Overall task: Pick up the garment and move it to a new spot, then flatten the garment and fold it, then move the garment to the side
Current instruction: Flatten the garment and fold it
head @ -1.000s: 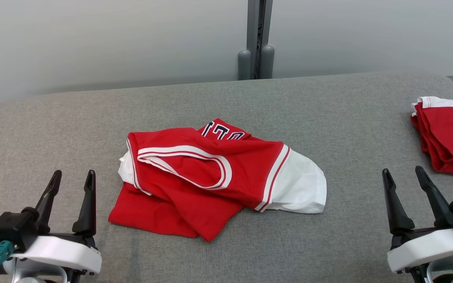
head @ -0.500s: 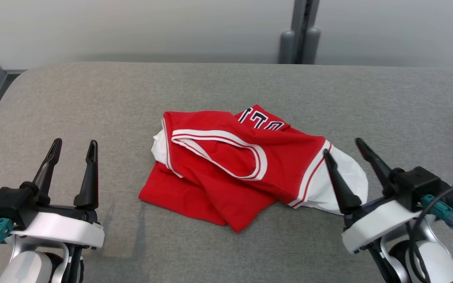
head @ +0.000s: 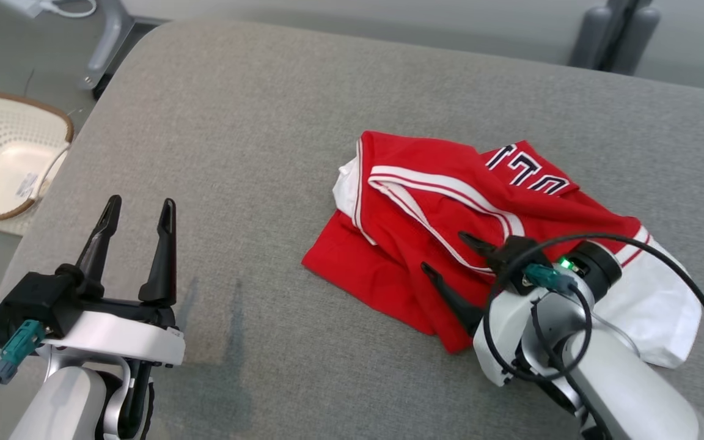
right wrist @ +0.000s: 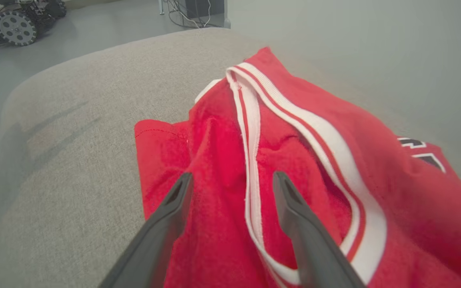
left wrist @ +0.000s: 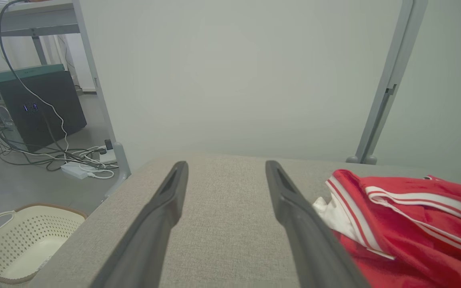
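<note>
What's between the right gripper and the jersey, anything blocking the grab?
Nothing visible. The right gripper stands open directly over the jersey, with the white trim between its fingers. Whether it touches the cloth is unclear.

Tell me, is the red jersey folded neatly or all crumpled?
Crumpled: the red jersey lies bunched in uneven, overlapping layers, not flat.

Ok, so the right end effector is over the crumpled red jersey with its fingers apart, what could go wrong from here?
1. The right end effector hangs open over stacked folds of the jersey; closing there may catch only the top layer or the white trim, so it could slip.
2. The left end effector is off the cloth, over bare table; a one-point lift would likely leave it bunched.
</note>
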